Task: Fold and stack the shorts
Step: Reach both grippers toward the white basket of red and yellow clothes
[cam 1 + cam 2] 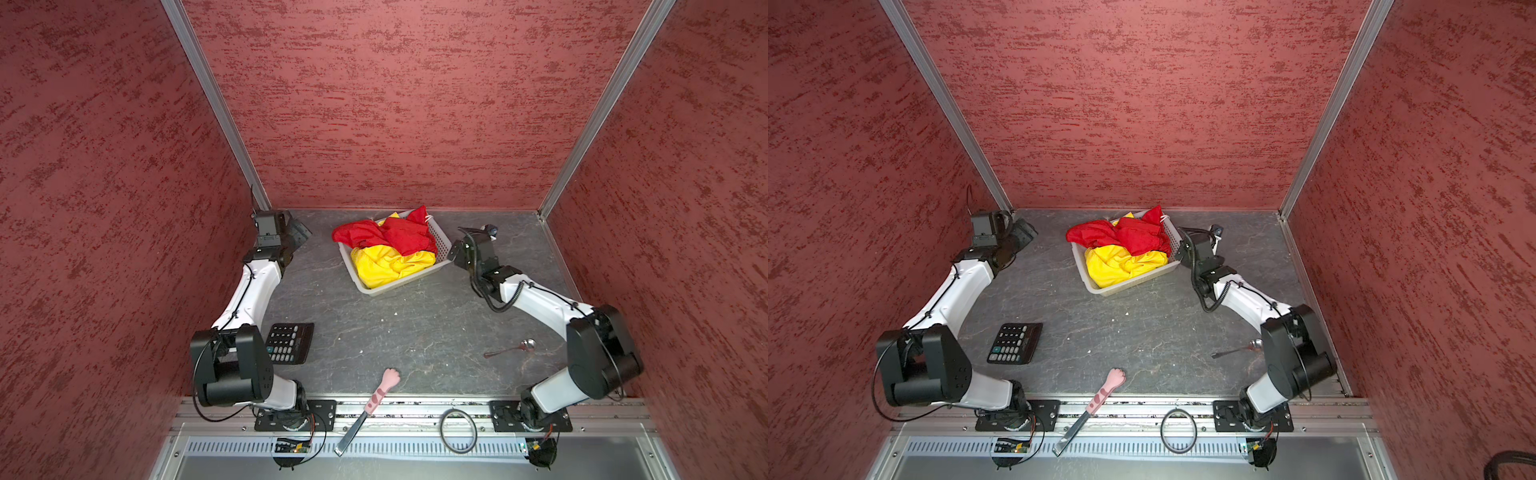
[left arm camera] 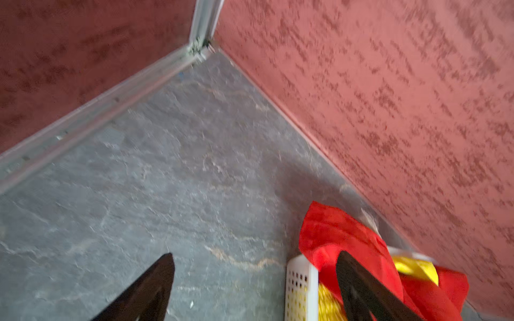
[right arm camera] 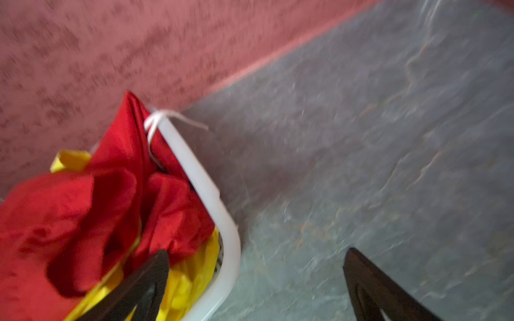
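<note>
The red shorts (image 1: 399,235) (image 1: 1133,237) lie crumpled on top of the yellow shorts (image 1: 386,264) (image 1: 1121,262) inside a white perforated basket (image 1: 442,241) (image 1: 1129,286) at the back of the table. Part of the red fabric hangs over the basket's left rim. A whitish drawstring (image 3: 155,119) loops over the far corner. My left gripper (image 1: 300,236) (image 2: 255,254) hovers open left of the basket, near the back left corner. At the basket's right corner, my right gripper (image 1: 456,249) (image 3: 257,250) stands open. Neither holds anything. In the wrist views the red shorts (image 2: 333,233) (image 3: 69,216) show beside one finger.
A black calculator (image 1: 289,343) lies at the front left and a metal spoon (image 1: 511,349) at the front right. A knife with a pink paw handle (image 1: 370,409) and a black ring (image 1: 458,430) rest on the front rail. Red walls close three sides.
</note>
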